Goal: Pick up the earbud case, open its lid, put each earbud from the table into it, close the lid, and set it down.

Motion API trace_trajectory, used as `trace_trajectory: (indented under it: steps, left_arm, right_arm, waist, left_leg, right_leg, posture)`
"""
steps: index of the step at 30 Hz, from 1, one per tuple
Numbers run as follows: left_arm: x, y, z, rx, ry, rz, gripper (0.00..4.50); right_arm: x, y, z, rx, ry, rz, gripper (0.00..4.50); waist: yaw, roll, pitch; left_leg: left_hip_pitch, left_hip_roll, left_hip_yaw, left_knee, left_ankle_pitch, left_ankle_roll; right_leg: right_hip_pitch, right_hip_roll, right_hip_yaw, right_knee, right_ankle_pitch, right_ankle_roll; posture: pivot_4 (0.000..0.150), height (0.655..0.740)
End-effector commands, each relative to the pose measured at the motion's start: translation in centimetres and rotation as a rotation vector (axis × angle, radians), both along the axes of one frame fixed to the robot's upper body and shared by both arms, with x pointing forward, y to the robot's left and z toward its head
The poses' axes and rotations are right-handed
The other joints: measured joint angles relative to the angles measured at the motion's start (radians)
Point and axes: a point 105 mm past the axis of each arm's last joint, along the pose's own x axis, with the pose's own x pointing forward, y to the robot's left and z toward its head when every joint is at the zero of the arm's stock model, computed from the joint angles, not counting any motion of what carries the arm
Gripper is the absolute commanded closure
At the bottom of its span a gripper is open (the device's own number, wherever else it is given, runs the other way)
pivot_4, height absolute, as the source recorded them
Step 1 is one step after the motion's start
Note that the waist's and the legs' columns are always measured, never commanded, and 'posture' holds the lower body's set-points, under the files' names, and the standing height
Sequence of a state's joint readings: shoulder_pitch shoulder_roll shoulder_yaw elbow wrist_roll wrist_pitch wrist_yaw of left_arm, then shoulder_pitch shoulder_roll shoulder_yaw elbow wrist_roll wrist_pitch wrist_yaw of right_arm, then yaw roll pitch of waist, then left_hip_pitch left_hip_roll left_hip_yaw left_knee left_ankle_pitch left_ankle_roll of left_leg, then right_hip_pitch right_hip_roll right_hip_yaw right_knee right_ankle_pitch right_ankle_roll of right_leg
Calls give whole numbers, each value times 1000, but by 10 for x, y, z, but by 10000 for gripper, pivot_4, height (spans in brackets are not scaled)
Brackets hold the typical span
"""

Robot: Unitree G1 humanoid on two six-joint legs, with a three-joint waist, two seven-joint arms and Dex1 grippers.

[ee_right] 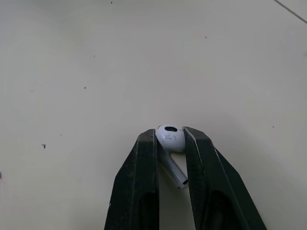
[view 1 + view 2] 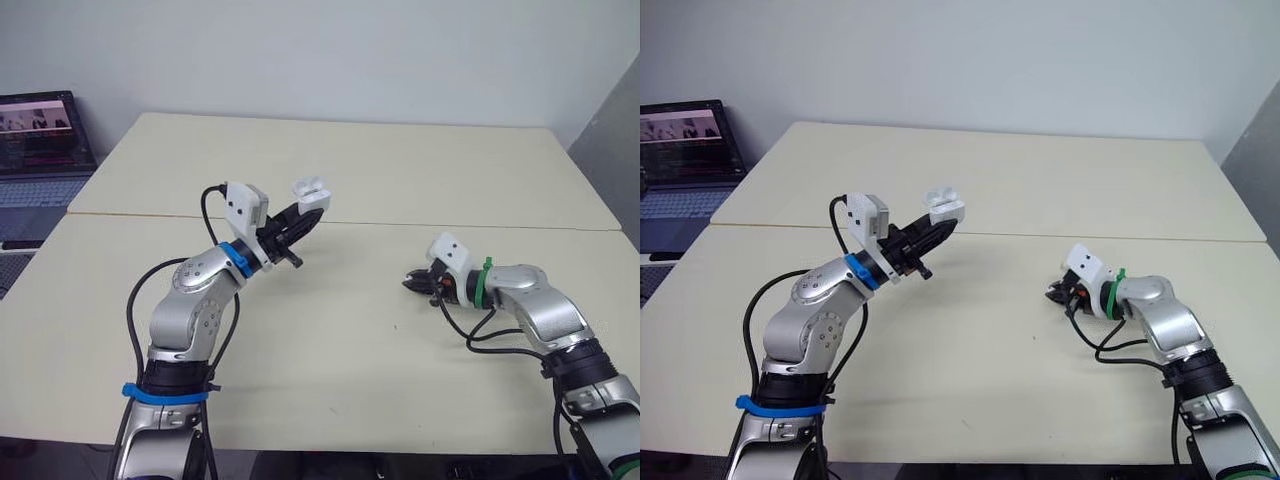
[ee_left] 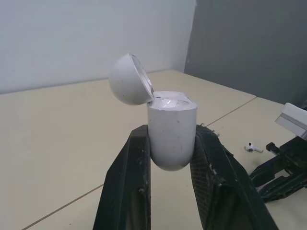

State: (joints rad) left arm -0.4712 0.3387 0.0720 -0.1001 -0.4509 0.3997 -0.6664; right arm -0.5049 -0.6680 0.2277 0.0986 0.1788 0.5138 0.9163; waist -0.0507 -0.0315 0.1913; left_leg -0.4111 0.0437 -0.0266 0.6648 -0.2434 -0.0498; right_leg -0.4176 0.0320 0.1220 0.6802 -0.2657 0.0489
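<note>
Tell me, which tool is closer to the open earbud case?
Left. The left tool grips the earbud case, lifted above the table. The right tool is apart from it, low at the table, pinching an earbud.

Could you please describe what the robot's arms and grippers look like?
Both arms are rounded silver metal with loose black cables. The left arm wears blue bands, the right arm a green one. Each wrist carries a white boxy camera housing. The left gripper and right gripper have two tapered black fingers each.
</note>
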Motion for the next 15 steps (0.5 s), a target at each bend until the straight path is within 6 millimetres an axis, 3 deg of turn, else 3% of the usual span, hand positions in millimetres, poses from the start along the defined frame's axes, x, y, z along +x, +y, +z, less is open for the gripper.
trace_trajectory:
  steps: [1,7,15]
  left_arm:
    - [-3,-4,9,-17,-56,-6,37693]
    - [-6,-2,2,-41,-50,18,37693]
    - [-11,-4,2,-79,-54,18,37693]
  right_arm:
    - [-21,-33,17,-135,-7,85,40992]
    - [-64,-98,17,-381,127,189,40992]
    - [-82,-181,8,-648,224,119,40992]
  waist:
    - [12,0,0]
    - [18,0,0]
    - [4,0,0]
  left_leg:
    - [0,-1,0,0,0,0]
    - [0,-1,1,-2,0,0]
    - [14,0,5,-1,0,0]
  right_leg:
    - [0,-1,0,0,0,0]
    - [-1,-1,0,-1,0,0]
    - [11,-1,4,-1,-4,5]
  posture:
    - [1500,7400]
    - [1500,7400]
    - [1500,7400]
